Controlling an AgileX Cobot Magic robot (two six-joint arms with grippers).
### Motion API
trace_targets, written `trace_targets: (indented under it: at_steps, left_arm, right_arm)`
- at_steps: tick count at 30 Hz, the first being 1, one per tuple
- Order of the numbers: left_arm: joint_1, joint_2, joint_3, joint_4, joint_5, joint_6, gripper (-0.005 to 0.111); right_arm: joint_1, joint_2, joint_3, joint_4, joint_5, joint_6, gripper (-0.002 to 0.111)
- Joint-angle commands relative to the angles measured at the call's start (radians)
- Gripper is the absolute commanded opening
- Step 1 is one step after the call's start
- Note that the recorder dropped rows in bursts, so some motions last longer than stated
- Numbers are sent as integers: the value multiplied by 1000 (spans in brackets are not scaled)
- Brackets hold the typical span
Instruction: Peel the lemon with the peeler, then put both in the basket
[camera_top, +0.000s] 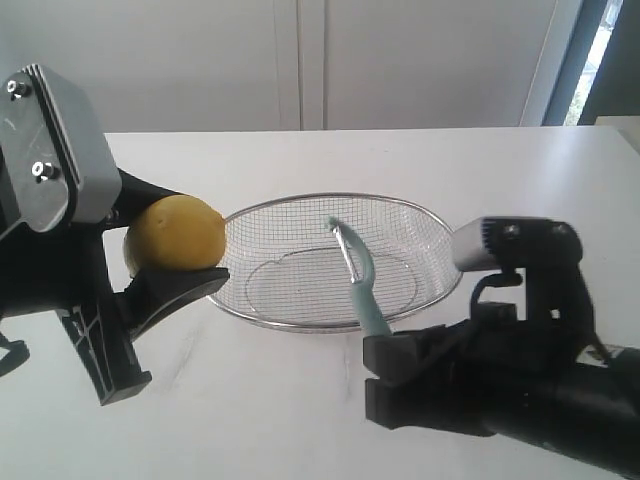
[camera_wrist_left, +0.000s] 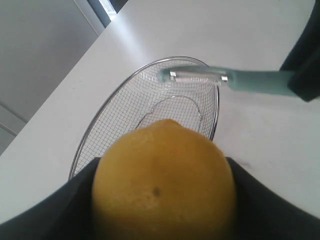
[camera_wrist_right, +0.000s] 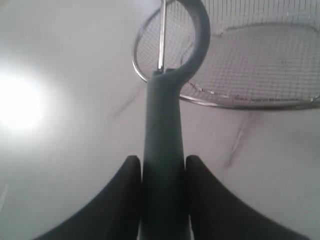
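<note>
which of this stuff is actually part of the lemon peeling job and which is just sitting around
Part of the job: lemon, held in the left gripper; peeler, held in the right gripper; basket, standing on the table.
Not part of it: only the table itself and the wall behind.

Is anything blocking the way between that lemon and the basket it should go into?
Nothing visible does. The lemon, held in the left gripper, hangs beside the basket, only air between them. The peeler, in the right gripper, reaches over its opposite side, clear of the lemon.
</note>
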Motion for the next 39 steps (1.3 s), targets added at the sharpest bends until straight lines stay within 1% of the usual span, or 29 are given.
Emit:
trace_targets:
  at_steps: [1,5,11,23,39]
  left_arm:
    - [-5,-7,4,-13,1,0,0]
    - [-5,-7,4,-13,1,0,0]
    - [-5,-7,4,-13,1,0,0]
    - [-5,-7,4,-13,1,-2,0]
    - [-5,-7,4,-13,1,-2,0]
  right_arm:
    - [-2,103,-50,4,59,17,0]
    - [-2,179,-131,4,118,17,0]
    - [-2,226,-220,8,195,17,0]
    - [32,216,-224,30,216,17,0]
    - [32,97,-224,30,188,-1,0]
